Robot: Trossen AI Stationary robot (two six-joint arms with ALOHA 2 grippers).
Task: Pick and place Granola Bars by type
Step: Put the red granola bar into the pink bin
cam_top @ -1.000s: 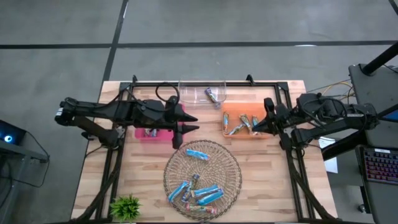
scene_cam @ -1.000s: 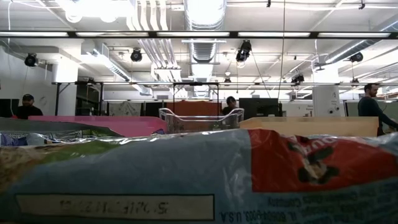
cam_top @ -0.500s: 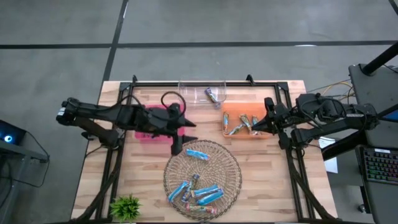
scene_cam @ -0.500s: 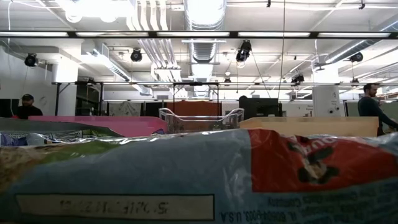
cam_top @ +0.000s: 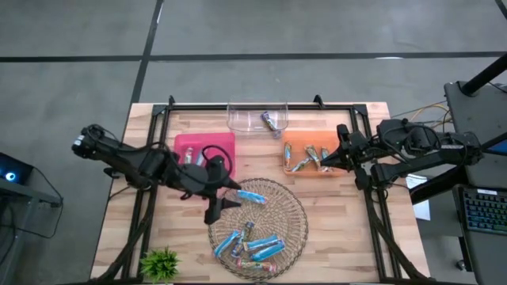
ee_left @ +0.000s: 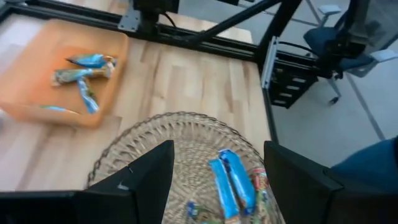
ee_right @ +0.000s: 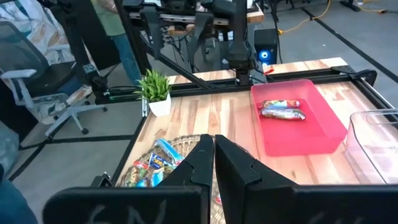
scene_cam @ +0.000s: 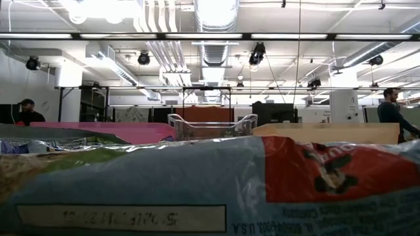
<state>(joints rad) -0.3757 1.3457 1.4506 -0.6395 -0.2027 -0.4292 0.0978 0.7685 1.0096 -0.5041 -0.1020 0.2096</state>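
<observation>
High view: L gripper (cam_top: 225, 201) sits over the far-left rim of the wicker basket (cam_top: 295, 207), fingers spread wide apart w/ nothing between them. One blue bar (cam_top: 251, 195) lies in the basket's far part, just beside the far finger; can't tell if they touch. Rest of the granola bars (cam_top: 252, 247), mostly blue w/ a few reddish/tan, are piled in the basket's near part, apart from the fingers. Left wrist view shows the same: the two dark fingers (ee_left: 151, 173) stand well apart, wicker basket (ee_left: 186, 127) rim between them, two blue bars (ee_left: 231, 185) lying side by side in the gap's far side, not gripped. Pink tray (cam_top: 204, 144) is behind the L arm w/ a couple of bars in it (cam_top: 190, 159), partly hidden by the arm. Orange tray (cam_top: 295, 142) holds several bars (cam_top: 309, 158); clear bin (cam_top: 245, 119) at the table's far edge holds one dark-wrapped bar (cam_top: 272, 121). R gripper (cam_top: 323, 162) hangs at the orange tray's right end, above the bars there, fingers closed together and empty; right wrist view shows its two fingers (ee_right: 198, 163) pressed tip to tip, w/ the pink tray (ee_right: 323, 127) and two bars (ee_right: 283, 109) in it beyond, plus the small plant (ee_right: 155, 88) at the table corner. Low view is blocked mostly by a big blue-red wrapper (scene_cam: 210, 183) right at the lens; neither gripper shows there.
</observation>
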